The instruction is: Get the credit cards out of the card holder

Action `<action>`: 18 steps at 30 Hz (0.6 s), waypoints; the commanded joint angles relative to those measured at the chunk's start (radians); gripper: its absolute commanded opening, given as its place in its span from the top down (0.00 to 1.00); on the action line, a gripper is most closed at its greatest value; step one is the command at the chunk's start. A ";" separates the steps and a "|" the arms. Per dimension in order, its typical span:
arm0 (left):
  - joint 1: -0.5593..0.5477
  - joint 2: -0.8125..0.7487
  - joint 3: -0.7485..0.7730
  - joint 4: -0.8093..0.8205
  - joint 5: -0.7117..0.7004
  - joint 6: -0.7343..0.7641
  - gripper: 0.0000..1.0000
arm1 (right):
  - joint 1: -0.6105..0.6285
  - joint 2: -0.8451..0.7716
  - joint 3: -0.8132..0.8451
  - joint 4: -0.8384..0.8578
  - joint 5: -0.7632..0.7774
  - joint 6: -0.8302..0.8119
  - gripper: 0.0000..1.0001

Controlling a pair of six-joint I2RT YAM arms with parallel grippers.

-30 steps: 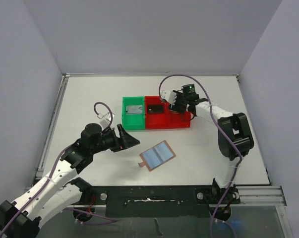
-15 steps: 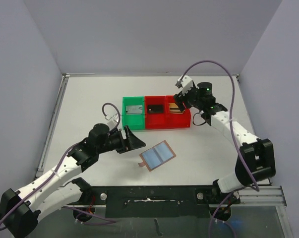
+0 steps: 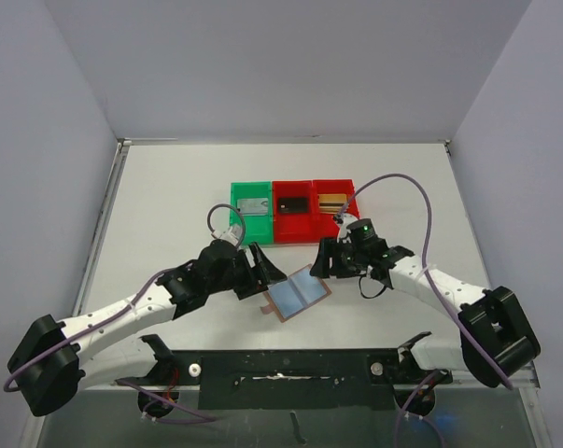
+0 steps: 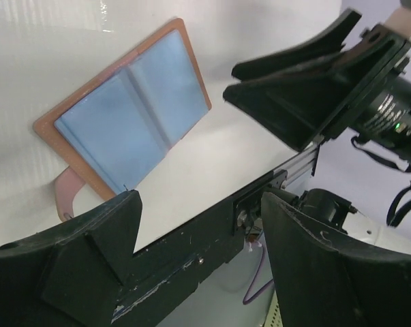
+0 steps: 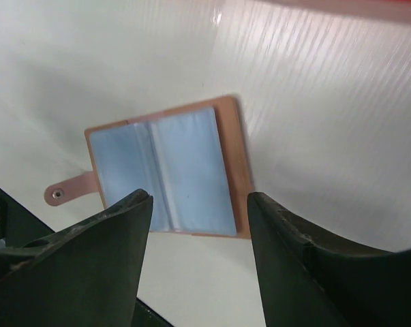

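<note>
The card holder [image 3: 297, 293] lies open and flat on the white table, light-blue lining up, brown rim, tab [image 3: 267, 311] toward the near left. It also shows in the left wrist view [image 4: 127, 119] and the right wrist view [image 5: 168, 170], where no card shows in its pockets. My left gripper [image 3: 262, 272] is open and empty just left of it. My right gripper [image 3: 324, 262] is open and empty just above its far right corner. One card lies in each bin compartment: grey [image 3: 253, 205], black [image 3: 294, 203], gold [image 3: 333, 200].
The green bin [image 3: 236, 224] and the two-part red bin [image 3: 311, 235] stand side by side behind the holder. The black front rail [image 3: 290, 373] runs along the table's near edge. My right gripper shows in the left wrist view [image 4: 307, 88].
My right gripper has left the right red compartment, where a gold card now lies, and moved down to the holder. My left gripper has moved right, up to the holder's left edge.
</note>
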 commanded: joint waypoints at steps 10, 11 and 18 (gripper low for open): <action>-0.014 0.107 -0.034 0.132 -0.003 -0.060 0.33 | 0.148 0.047 -0.051 0.075 0.186 0.206 0.49; -0.015 0.119 -0.034 0.137 -0.003 -0.058 0.34 | 0.151 0.056 -0.043 0.064 0.195 0.203 0.49; -0.020 0.194 -0.042 0.176 0.008 -0.049 0.36 | 0.169 0.101 -0.039 0.053 0.185 0.189 0.54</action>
